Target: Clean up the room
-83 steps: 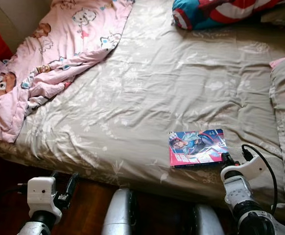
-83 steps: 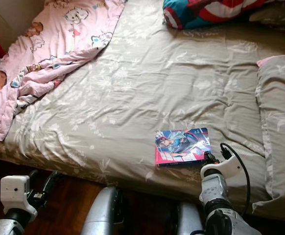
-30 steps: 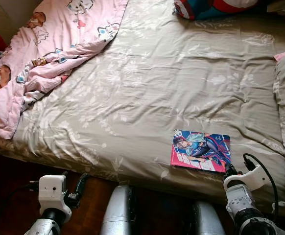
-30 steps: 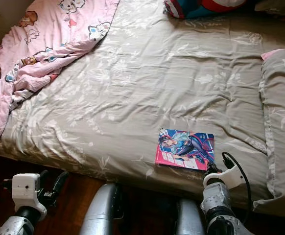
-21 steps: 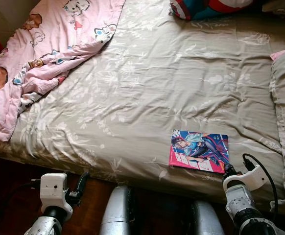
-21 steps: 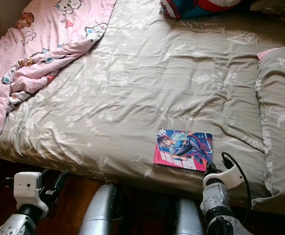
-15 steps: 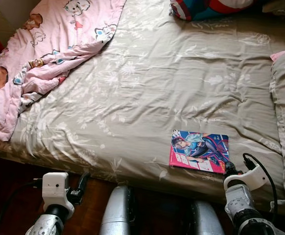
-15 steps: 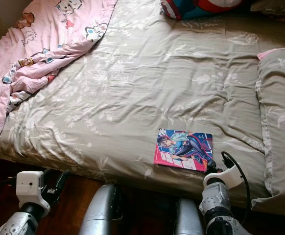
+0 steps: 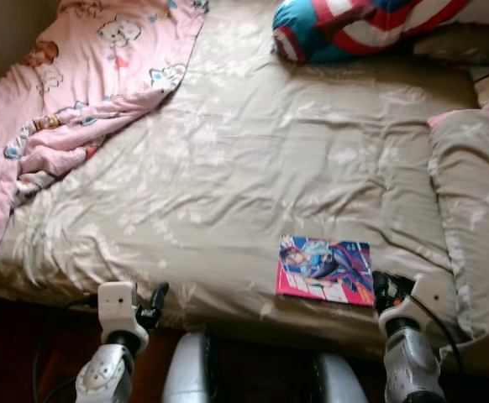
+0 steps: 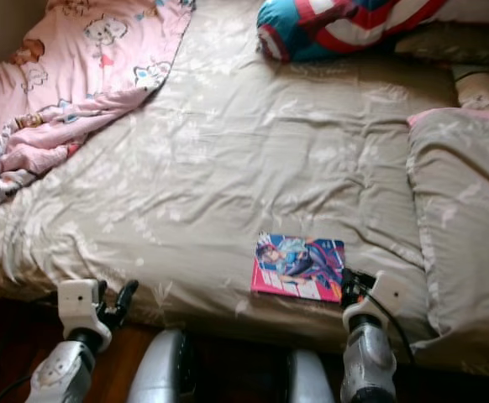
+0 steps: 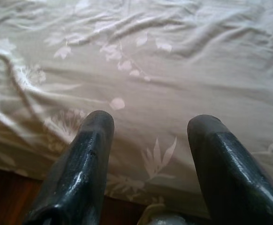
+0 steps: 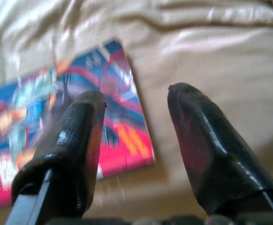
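As the comic book lies flat lower right, the spread, empty right gripper sits just beside its right edge, nearer than the left.

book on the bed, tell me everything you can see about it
The book is thin, with a glossy-looking cover showing a cartoon figure in blue, purple and pink, and a pink band with white lettering along its near edge. It lies flat and closed, cover up, on the beige flowered sheet near the bed's front edge. The right gripper sits just off its right corner with jaws open, not holding it.
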### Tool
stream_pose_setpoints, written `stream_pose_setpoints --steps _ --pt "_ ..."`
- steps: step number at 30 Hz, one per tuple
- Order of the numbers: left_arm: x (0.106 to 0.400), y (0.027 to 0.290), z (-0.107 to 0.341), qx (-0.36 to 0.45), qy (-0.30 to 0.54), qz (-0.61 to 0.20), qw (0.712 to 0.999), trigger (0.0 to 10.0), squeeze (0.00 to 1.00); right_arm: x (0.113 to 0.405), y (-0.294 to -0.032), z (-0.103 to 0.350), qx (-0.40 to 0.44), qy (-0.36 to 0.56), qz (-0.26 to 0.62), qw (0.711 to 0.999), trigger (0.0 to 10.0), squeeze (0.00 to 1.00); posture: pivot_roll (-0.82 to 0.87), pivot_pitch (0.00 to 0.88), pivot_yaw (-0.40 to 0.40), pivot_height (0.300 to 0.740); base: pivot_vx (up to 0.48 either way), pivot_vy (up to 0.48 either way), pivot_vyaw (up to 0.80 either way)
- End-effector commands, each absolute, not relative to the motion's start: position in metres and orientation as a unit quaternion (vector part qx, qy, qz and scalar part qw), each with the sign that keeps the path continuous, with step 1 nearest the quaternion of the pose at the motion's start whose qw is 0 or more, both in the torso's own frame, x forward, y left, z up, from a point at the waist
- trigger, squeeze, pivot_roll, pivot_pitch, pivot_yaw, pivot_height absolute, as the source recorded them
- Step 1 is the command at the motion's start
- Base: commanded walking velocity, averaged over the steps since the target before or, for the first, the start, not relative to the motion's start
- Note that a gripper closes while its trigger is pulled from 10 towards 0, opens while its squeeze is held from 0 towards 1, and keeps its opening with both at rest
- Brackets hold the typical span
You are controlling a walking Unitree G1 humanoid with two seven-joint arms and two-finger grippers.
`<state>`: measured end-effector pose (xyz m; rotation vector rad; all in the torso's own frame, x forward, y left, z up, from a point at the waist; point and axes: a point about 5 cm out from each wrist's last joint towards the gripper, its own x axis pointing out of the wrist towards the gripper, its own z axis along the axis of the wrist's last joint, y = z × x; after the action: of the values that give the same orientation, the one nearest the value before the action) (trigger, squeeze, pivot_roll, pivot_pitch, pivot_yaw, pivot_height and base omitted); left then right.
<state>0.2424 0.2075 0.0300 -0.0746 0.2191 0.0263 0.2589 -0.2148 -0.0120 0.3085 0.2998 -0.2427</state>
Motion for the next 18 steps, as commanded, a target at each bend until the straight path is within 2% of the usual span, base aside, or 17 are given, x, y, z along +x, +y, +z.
stream_pose_setpoints --steps 1,5,10,15,18 --pt "0.233 0.215 0.015 -0.038 0.139 0.032 0.989 10.0 0.00 0.246 -0.212 -0.026 0.141 0.189 -0.118 0.965 10.0 0.00 -0.02 0.103 0.033 0.647 0.000 0.000 0.00" --pt "0.224 0.218 -0.009 -0.046 0.183 0.045 0.981 10.0 0.00 0.225 -0.212 -0.043 0.125 0.239 -0.131 0.954 10.0 0.00 -0.03 0.079 0.028 0.647 0.000 0.000 0.00" --pt "0.217 0.219 -0.027 -0.046 0.222 0.056 0.972 10.0 0.00 0.217 -0.207 -0.052 0.097 0.276 -0.106 0.950 10.0 0.00 -0.03 0.059 0.025 0.647 0.000 0.000 0.00" --pt "0.200 0.225 -0.051 -0.046 0.290 0.081 0.953 10.0 0.00 0.196 -0.197 -0.070 0.066 0.356 -0.071 0.930 10.0 0.00 -0.03 0.034 0.023 0.682 0.000 0.000 0.00" --pt "0.198 0.226 -0.054 -0.045 0.302 0.086 0.948 10.0 0.00 0.190 -0.196 -0.075 0.060 0.376 -0.066 0.922 10.0 0.00 -0.04 0.020 0.024 0.697 0.000 0.000 0.00"
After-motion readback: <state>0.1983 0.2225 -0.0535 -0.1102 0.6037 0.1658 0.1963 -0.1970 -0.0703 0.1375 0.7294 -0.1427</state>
